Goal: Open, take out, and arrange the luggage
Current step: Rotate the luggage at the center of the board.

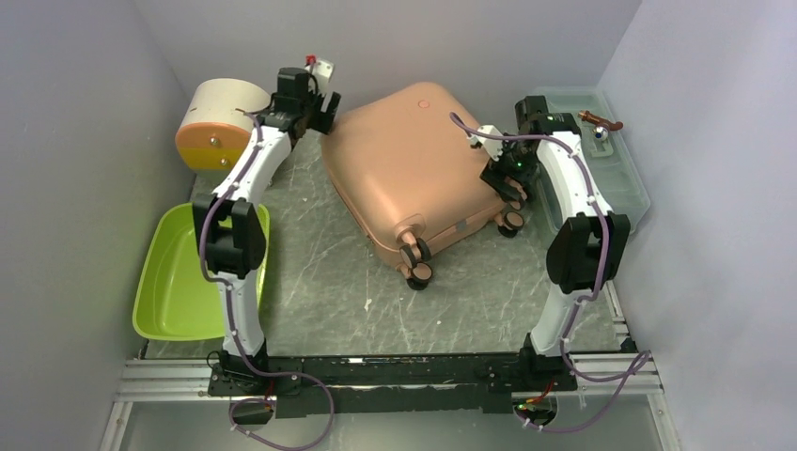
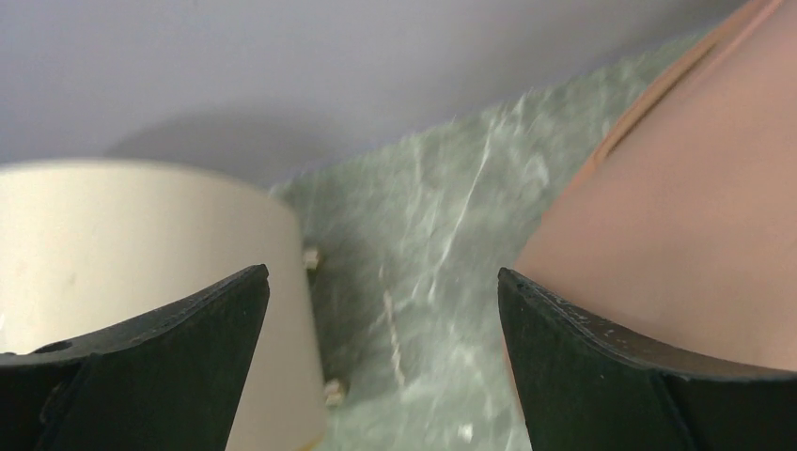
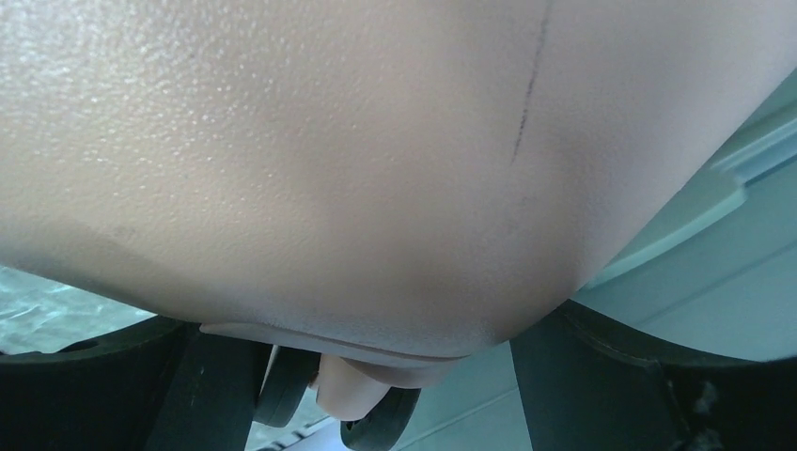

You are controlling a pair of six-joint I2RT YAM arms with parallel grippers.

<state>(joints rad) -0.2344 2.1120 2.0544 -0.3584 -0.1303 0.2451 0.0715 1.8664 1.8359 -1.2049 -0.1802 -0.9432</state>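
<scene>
The luggage (image 1: 414, 169) lies closed and flat on the bench (image 1: 329, 272), nearer the far edge, with its wheels (image 1: 415, 263) turned to the near edge. The left end effector (image 2: 383, 274) is wide open and holds nothing, raised between the cream box (image 1: 221, 122) and the luggage's far left corner. The fingers of the right end effector (image 3: 371, 324) stand far apart around the right wheel corner; whether they clamp it, I cannot tell.

Luggage (image 1: 414, 169) salmon-pink, wheels (image 1: 411, 255) dark; table (image 1: 329, 282) grey-green marbled; tub (image 1: 174, 282) lime green; round box (image 1: 224, 105) cream, orange face.
</scene>
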